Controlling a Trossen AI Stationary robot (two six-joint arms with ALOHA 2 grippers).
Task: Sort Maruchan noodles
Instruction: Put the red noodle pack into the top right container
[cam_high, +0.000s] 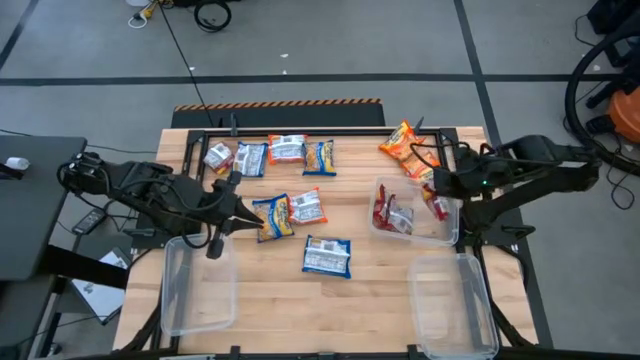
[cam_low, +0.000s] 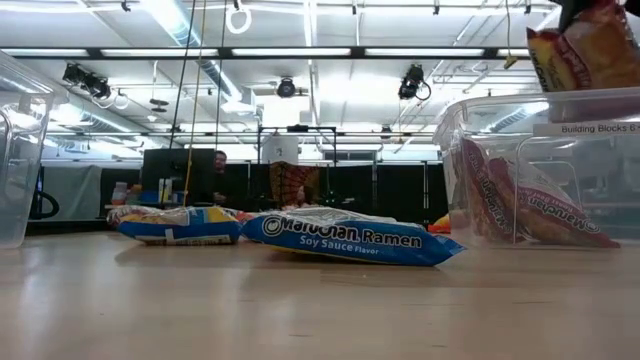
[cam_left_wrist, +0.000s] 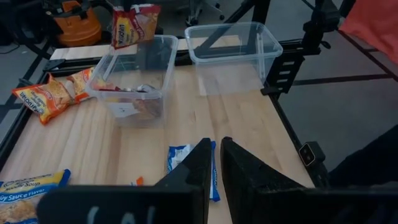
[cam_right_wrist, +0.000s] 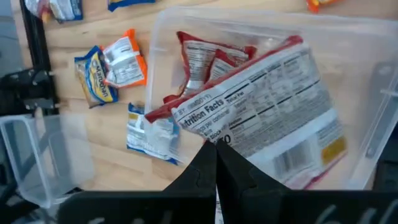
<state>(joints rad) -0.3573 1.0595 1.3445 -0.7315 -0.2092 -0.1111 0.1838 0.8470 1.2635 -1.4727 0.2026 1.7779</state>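
high view: two red packets (cam_high: 392, 213) in bin (cam_high: 446, 236).

Wooden table (cam_high: 370, 290), scattered noodle packets (cam_high: 327, 256), three clear bins (cam_high: 197, 285)

Three clear plastic bins sit on a wooden worktop (cam_high: 370, 300): one at lower left (cam_high: 197, 285), one at lower right (cam_high: 455, 305), one at centre right (cam_high: 447, 232).

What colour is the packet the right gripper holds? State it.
Red and white; the held packet shows a white nutrition panel with red edging, best in the right wrist view, clamped by the right gripper.
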